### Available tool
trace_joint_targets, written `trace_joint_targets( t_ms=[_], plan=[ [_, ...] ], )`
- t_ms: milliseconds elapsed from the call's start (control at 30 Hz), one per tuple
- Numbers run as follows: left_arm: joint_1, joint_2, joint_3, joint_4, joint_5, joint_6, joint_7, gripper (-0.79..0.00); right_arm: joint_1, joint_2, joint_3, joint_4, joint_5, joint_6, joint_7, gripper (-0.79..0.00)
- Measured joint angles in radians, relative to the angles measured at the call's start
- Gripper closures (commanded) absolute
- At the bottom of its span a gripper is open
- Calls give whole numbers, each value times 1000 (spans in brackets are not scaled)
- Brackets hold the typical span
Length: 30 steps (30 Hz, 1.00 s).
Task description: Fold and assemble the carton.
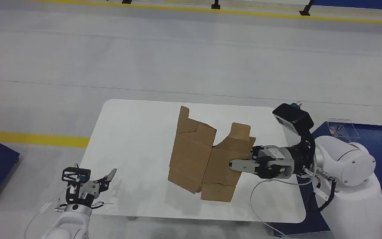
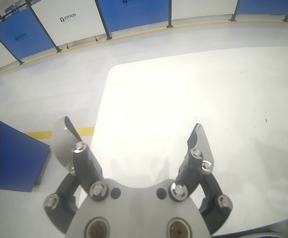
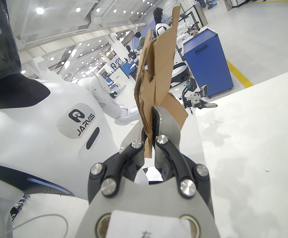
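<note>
1. Top view: the right pincer (image 1: 234,164) is seen pressed together on the right-hand edge of the brown cardboard carton (image 1: 194,156), which is held over the middle of the white desk (image 1: 131,137). The carton is flattened and partly creased, with its creases running from near side to far side and its flaps at the far end. The left pincer (image 1: 109,177) is spread at the desk's near-left edge, well apart from the carton.
2. Left wrist view: the left pincer (image 2: 131,122) is shown spread wide above the desk's corner (image 2: 180,90). A logo and lettering are carried by a white panel (image 2: 65,20) behind.
3. Right wrist view: the carton (image 3: 162,67) is pinched edge-on by the right pincer (image 3: 153,117). The sheet stands upright and stretches away from it. A blue cabinet (image 3: 207,60) stands beyond the desk (image 3: 236,135).
</note>
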Motion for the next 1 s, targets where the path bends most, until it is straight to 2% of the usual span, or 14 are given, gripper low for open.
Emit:
trace_joint_targets(
  t_ms=[567,600,733,867,1000],
  plan=[
    [0,0,0,0,0,0,0,-785,-12,-2,-11,5,30,19,-19,0],
    [0,0,0,0,0,0,0,-785,-17,-4,-16,15,69,34,-25,0],
    [0,0,0,0,0,0,0,-785,-15,-10,-23,89,423,127,22,0],
    [0,0,0,0,0,0,0,-785,-13,-26,-98,178,814,295,60,0],
    [0,0,0,0,0,0,0,-785,-5,-45,-215,245,1061,495,39,0]
  ],
)
